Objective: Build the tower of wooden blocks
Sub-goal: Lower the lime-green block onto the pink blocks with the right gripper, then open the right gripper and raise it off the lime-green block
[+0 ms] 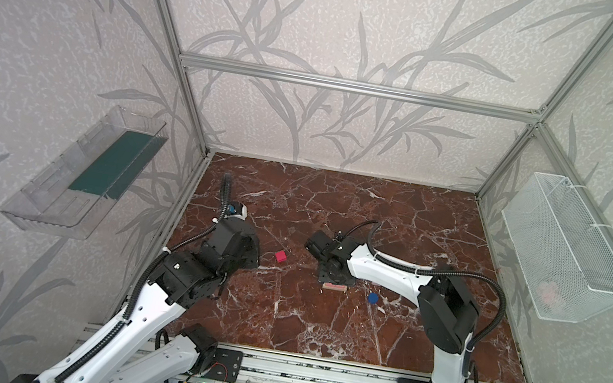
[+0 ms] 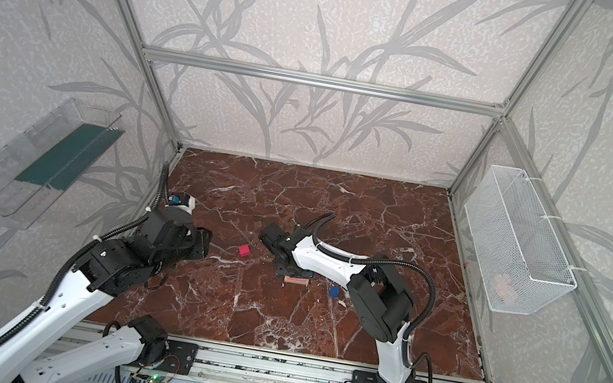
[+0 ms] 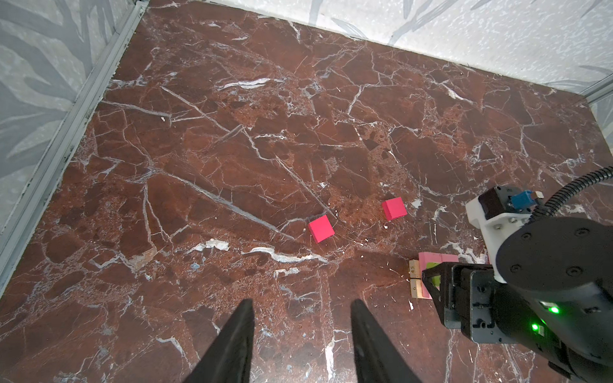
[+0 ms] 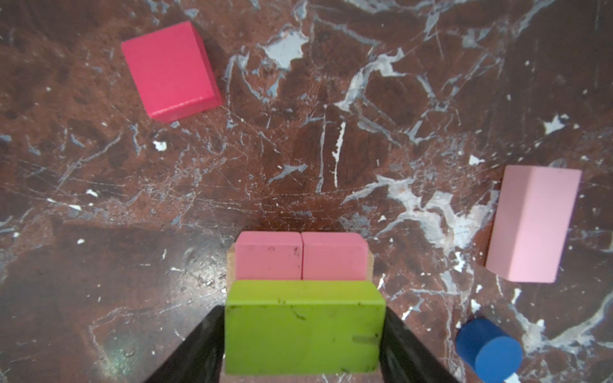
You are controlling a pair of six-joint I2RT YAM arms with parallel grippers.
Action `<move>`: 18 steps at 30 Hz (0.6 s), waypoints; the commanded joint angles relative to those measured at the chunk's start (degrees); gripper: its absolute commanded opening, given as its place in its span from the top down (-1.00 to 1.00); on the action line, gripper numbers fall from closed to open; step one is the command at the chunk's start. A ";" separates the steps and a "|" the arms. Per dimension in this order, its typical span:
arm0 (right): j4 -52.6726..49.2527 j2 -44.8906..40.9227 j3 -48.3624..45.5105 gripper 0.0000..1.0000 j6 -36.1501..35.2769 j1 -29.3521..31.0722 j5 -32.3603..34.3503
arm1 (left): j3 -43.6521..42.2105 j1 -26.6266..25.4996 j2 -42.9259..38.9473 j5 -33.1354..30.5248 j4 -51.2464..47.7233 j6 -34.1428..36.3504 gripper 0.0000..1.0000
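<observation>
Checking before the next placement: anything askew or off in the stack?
Nothing toppled or damaged. The green bar lies across the two pink bars near their middle, leaving their ends bare.

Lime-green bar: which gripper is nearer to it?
Right. The right gripper straddles the lime-green bar, one finger at each end, atop the pink bars. The left gripper hangs open over the table, well clear of the bar.
</observation>
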 commanded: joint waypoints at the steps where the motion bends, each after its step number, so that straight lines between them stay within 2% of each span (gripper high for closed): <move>1: -0.77 0.50 1.39 -0.47 -0.22 -0.34 0.23 | -0.90 0.46 -0.14 -0.35 0.07 0.36 0.07; 8: -0.79 0.08 1.39 -0.55 -0.18 -0.34 0.40 | -0.97 0.49 -0.05 -0.35 0.07 0.36 0.07; 18: -0.59 -4.45 1.04 -0.84 -0.77 -0.35 0.88 | -0.87 0.60 0.71 -0.18 0.07 0.37 0.07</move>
